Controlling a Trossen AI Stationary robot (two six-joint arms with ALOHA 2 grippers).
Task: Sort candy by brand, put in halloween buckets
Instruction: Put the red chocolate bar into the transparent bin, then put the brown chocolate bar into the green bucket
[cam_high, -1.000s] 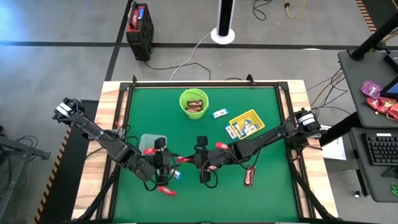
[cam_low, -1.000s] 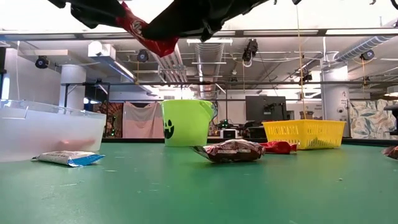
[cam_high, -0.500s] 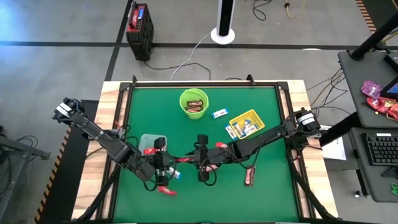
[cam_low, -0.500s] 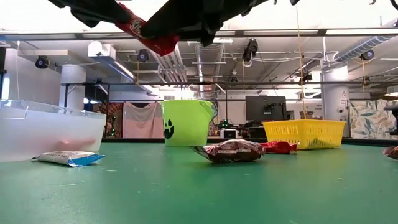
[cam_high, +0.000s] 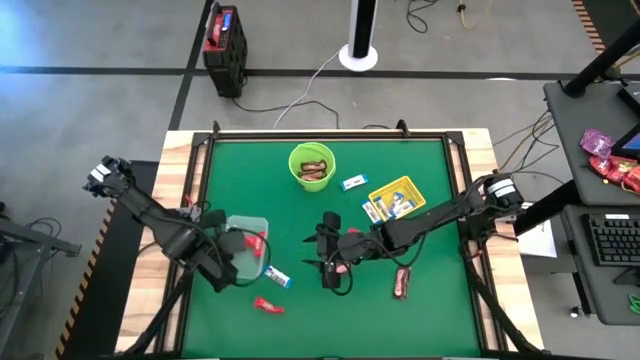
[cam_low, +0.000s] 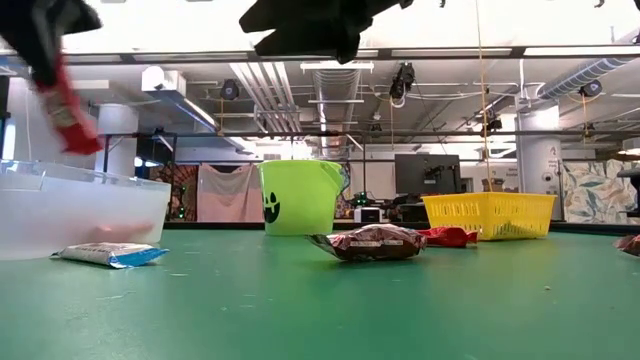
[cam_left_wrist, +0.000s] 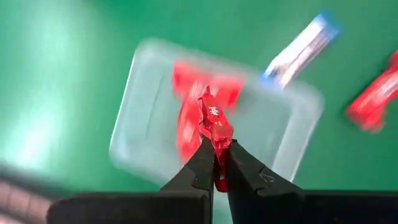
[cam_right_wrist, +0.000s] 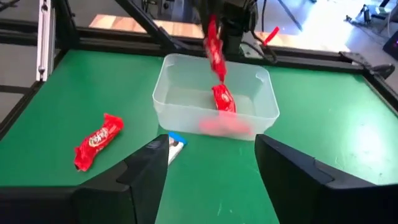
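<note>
The left gripper (cam_left_wrist: 216, 163), clamped on a red candy bar (cam_left_wrist: 214, 121), hangs over the clear tub (cam_right_wrist: 214, 93) holding red bars. Beside the tub lie a blue-white bar (cam_high: 278, 277) and another red one (cam_right_wrist: 97, 140). The right gripper (cam_right_wrist: 211, 171) stands apart, facing the tub across the desk (cam_high: 420, 310).

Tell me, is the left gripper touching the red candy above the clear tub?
Touching. The left wrist view shows the left gripper shut on the red candy, over the clear tub.
</note>
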